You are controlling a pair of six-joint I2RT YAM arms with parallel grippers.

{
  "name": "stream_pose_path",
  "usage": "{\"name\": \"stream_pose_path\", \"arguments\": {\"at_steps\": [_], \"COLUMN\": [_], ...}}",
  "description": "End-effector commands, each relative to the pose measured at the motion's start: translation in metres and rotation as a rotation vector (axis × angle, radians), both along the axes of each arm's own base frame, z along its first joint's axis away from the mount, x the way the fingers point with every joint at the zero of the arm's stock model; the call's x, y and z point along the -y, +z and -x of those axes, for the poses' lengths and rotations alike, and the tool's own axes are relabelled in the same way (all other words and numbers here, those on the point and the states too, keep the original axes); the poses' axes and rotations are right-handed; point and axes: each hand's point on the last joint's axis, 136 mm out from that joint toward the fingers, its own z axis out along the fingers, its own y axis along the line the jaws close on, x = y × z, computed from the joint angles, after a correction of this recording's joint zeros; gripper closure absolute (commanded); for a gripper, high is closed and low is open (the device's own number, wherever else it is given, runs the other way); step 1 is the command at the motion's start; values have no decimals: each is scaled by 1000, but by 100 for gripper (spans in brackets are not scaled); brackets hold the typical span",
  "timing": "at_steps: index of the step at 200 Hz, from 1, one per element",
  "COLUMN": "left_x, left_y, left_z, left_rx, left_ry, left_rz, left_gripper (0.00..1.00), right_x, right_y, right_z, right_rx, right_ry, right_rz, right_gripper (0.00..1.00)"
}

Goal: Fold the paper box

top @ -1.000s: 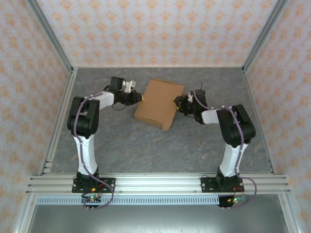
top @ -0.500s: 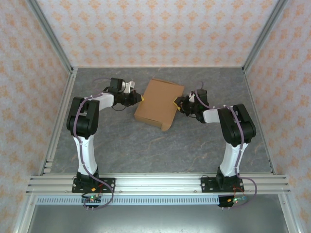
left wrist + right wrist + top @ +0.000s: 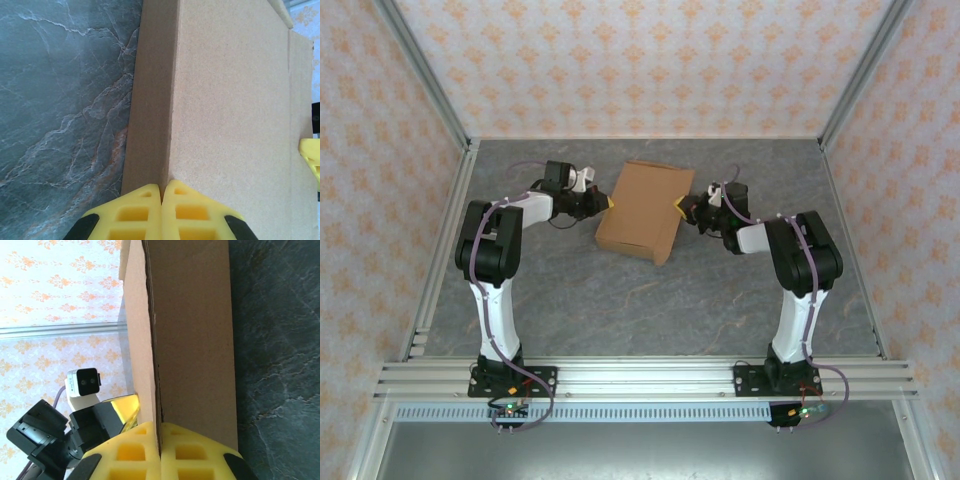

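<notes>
Paper box (image 3: 640, 208) sits mid table (image 3: 620, 300), btwn the arms. Left gripper (image 3: 606, 203) & right gripper (image 3: 681, 209) are both clenched tight, tips touching its sides. Best to push evenly from both sides so it stays square, no sliding.

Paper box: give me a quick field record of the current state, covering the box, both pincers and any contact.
box: paper box, looks folded into a shallow closed shape, lying flat
surface: grey marbled table
left: left pincer shut, tips at the box's left side
right: right pincer shut, tips at the box's right side
contact: both sets of tips appear to touch the box walls from opposite sides
held: box's cardboard edge clamped between the fingers of the right pincer
</notes>
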Motion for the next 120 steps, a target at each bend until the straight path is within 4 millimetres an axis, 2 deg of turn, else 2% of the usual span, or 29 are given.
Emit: {"name": "stream_pose_path", "arguments": {"at_steps": [1,59,120], "left_x": [-34,-19,12], "left_y": [-100,-91,-84], "left_z": [67,69,73], "left_rx": [-379,-368,-357], "left_ry": [92,54,-35], "left_rz": [-181,-120,-79], "left_gripper": [99,99,99], "right_x": [-6,-11,-14], "right_y": [24,56,83], "right_z": [0,8,16], "right_rx": [50,93,115], "right_ry": [1,-1,-11], "right_rz": [-34,-34,7], "right_gripper": [98,97,97]}}
